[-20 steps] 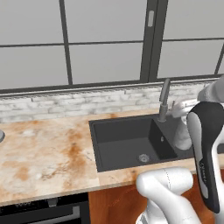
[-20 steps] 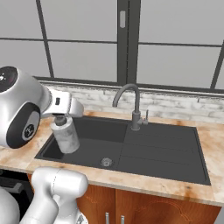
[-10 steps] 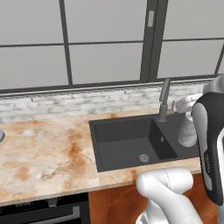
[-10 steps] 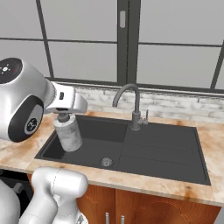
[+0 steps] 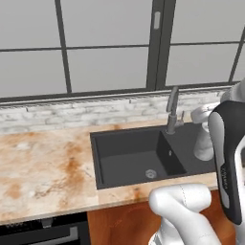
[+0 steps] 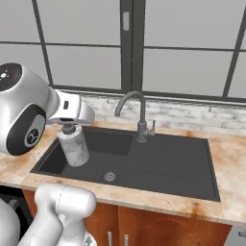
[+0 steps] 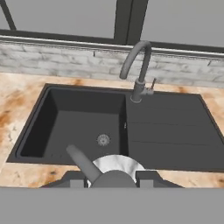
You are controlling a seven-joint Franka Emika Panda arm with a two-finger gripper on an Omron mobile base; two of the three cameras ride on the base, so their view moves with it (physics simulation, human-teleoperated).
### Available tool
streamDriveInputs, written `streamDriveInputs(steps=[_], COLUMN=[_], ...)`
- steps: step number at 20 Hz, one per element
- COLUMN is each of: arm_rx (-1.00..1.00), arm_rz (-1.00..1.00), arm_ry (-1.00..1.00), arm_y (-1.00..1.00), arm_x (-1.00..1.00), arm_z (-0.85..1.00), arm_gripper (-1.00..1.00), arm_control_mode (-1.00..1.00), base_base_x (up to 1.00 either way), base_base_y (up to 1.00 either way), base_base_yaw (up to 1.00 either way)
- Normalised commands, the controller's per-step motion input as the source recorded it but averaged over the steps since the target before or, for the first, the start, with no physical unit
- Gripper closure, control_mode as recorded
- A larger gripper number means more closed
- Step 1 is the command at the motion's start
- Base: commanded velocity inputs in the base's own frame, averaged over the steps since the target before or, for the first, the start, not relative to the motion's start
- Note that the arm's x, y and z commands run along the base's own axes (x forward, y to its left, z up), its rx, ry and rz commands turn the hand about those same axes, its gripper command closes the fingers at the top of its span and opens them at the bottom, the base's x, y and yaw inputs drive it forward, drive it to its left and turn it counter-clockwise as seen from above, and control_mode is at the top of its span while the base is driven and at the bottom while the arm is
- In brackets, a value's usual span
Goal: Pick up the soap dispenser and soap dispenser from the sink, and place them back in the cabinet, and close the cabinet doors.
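Nearest my hand camera, the gripper was clenched on the marbled dispenser, its grey pump jutting toward ten o'clock between the fingers. From the right base camera I saw the bottle hanging upright under the hand, lifted clear above the left end of the sink, off the basin floor. Beyond it, the steel drain sat in the basin at about eleven o'clock from the bottle. Further back, at one o'clock, the faucet curved up beside the draining section. The brick backsplash and windows lay behind.
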Motion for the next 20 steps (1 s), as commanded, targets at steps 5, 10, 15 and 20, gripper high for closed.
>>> streamDriveInputs(steps=[5, 10, 15, 20], arm_rx=[0.00, 0.00, 0.00, 0.00], arm_rz=[0.00, 0.00, 0.00, 0.00], arm_ry=[0.00, 0.00, 0.00, 0.00], arm_y=[0.00, 0.00, 0.00, 0.00], arm_x=[0.00, 0.00, 0.00, 0.00], arm_z=[0.00, 0.00, 0.00, 0.00], arm_gripper=[1.00, 1.00, 1.00, 1.00], arm_control_mode=[1.00, 1.00, 1.00, 1.00], base_base_x=[-0.32, -0.60, -0.50, -0.10], base_base_y=[-0.83, -0.89, -0.77, -0.59], base_base_yaw=[-0.02, -0.14, -0.34, -0.43])
